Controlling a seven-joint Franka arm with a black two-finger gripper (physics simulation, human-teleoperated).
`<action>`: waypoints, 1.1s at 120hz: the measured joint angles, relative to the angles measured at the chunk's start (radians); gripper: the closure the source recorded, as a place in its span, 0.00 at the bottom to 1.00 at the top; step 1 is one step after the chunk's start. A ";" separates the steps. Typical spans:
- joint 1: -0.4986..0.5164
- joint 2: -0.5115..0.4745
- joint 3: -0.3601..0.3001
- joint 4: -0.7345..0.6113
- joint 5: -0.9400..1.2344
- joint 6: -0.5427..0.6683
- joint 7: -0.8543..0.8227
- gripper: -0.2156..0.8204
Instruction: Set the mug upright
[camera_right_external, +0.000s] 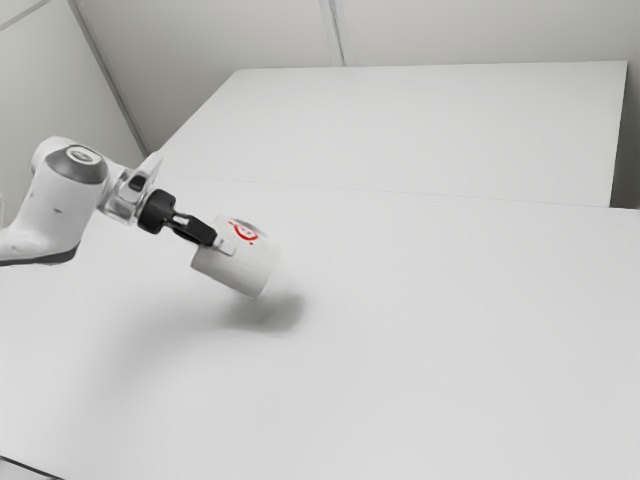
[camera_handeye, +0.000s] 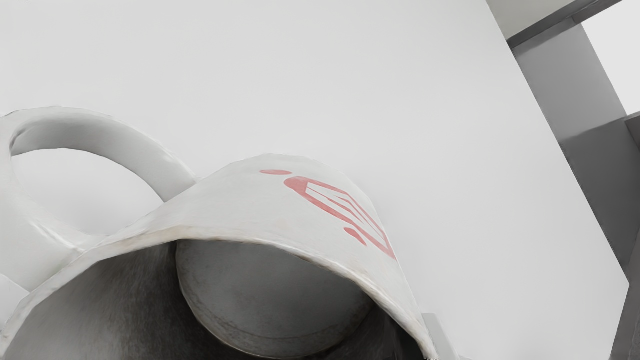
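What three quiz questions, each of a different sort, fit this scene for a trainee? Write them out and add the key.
1. Multiple choice: What colour is the print on the mug?
A) blue
B) red
C) green

2. True or false: The mug is upright.

3. Fill in the blank: The mug's open end faces toward the ______.

Key: 1 B; 2 false, it is tilted; 3 pincer.
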 joint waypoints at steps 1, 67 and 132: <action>0.002 -0.001 -0.004 0.005 0.017 0.006 -0.005 0.96; 0.003 0.000 -0.252 0.064 0.808 0.194 -0.422 0.96; -0.094 -0.057 -0.257 -0.124 0.888 0.355 -0.698 0.97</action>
